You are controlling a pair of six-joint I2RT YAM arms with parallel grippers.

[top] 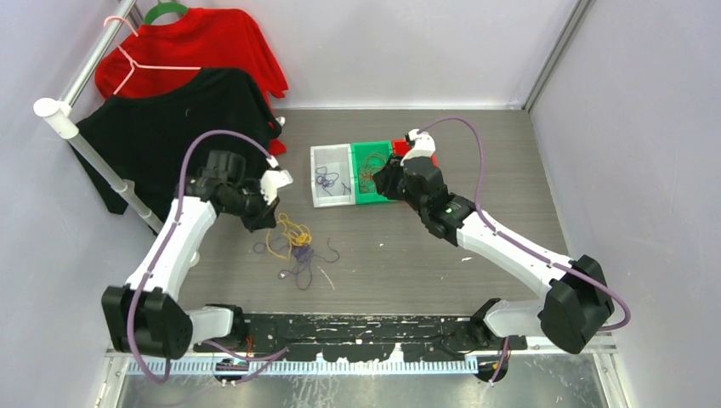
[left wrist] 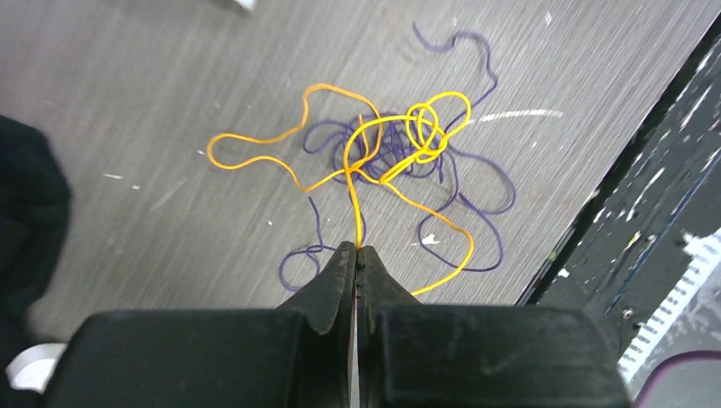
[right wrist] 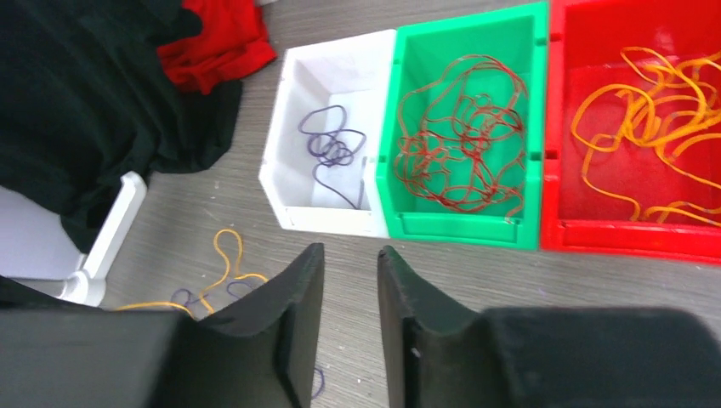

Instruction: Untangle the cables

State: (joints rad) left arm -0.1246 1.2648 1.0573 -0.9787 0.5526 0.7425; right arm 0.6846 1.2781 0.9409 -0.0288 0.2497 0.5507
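The left claw clamps one thin orange wire, knotted among thin purple wires, perhaps three, on the grey desk. The right claw, slightly parted and empty, faces three plastic bins: white, green, red.

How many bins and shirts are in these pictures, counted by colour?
White bin: 1
Green bin: 1
Red bin: 1
Red shirt: 1
Black shirt: 1
Total: 5
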